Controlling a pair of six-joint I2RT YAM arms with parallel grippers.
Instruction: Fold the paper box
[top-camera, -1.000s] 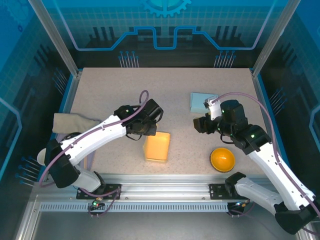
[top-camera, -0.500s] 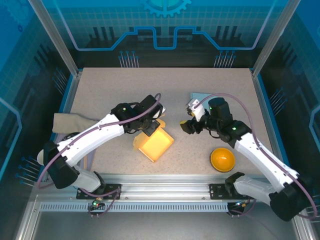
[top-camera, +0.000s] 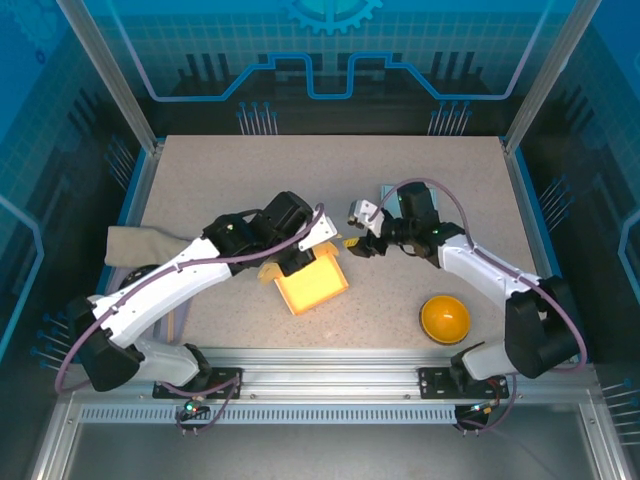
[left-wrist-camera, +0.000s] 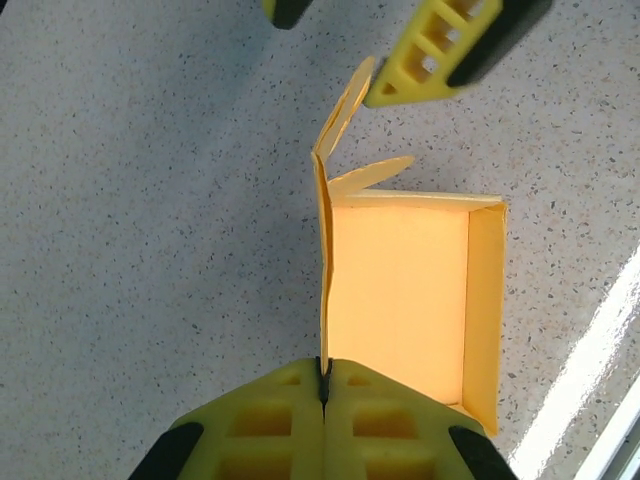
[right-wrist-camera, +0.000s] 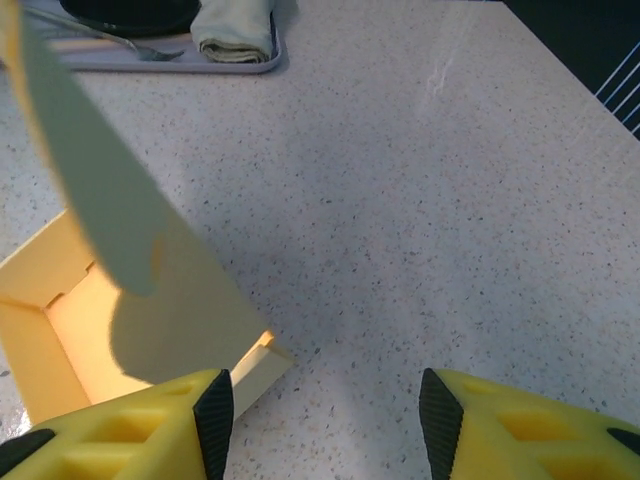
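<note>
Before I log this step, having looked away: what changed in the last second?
The left gripper, shut on the paper box, turned it askew. The right gripper, open, swung left to its flap. The orange bowl and grey cloth stayed put.

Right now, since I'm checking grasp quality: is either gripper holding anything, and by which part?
The left gripper pinches the paper box by one upright side wall. The right gripper is open, holding nothing.

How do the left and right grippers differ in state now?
Left gripper: jaws shut on a paper box wall; right gripper: jaws open, nothing between them. The left gripper sits at the box's rim; the right gripper beside its raised flap. Both are yellow.
</note>
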